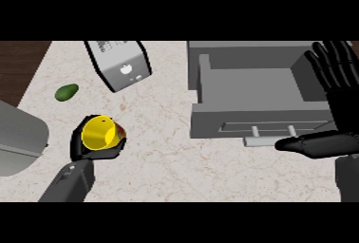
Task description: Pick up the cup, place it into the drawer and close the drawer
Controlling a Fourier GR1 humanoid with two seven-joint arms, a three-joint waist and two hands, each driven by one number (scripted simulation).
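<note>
Yellow cup [100, 132], one; open drawer [261, 85], one

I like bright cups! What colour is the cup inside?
Yellow inside the cup, held by the left robot hand, seen in the head view.

Yellow cup [100, 132] tipped sideways within the left hand's [89, 151] curled fingers; grey drawer [259, 97] open beside the right hand [324, 142].

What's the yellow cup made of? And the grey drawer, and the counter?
The cup, in the left hand, looks like smooth, glossy plastic: bright yellow inside, with some red outside. The drawer looks like matte grey painted metal or plastic, flat and plain. The counter looks like polished stone, pale with thin veins.
</note>
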